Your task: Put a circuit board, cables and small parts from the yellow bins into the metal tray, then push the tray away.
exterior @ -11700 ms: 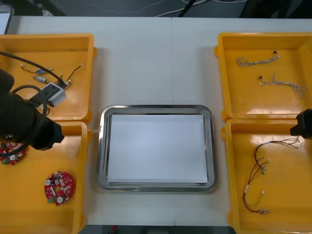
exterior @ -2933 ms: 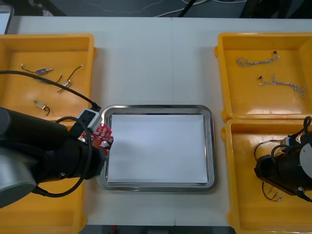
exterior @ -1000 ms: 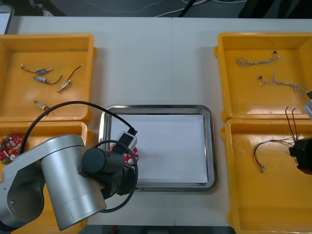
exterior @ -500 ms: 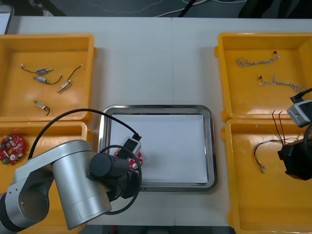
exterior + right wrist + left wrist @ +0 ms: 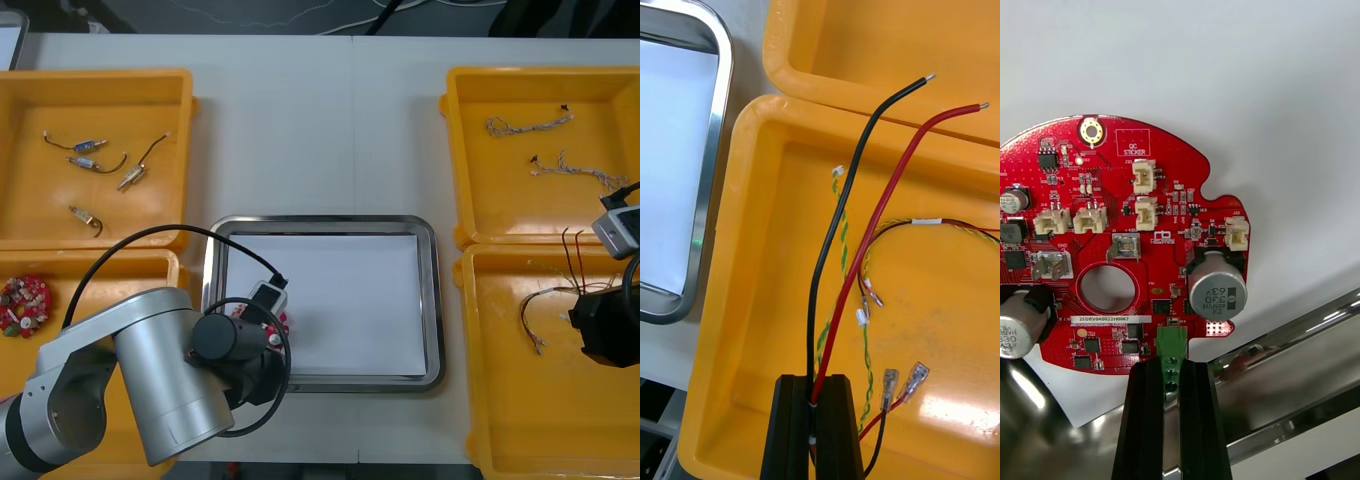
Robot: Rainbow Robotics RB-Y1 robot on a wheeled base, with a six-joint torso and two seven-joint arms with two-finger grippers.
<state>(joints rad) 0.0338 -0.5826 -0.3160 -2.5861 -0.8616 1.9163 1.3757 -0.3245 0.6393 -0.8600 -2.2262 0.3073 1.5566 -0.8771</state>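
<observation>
A round red circuit board rests over the white inside of the metal tray, at its near left corner. My left gripper is shut on the green connector at the board's edge; in the front view the left gripper sits under the big silver arm, the board peeking out beside it. My right gripper is shut on a black and red cable that rises from its fingers above the near right yellow bin. From the front, the right gripper hangs over that bin.
A red and yellow cable lies in the near right bin. Twisted cables lie in the far right bin. Small metal parts are in the far left bin, and another circuit board is in the near left bin.
The left arm has shifted slightly right and toward the tray's near edge with the board. The right gripper has moved a little left, still holding the cable up.
</observation>
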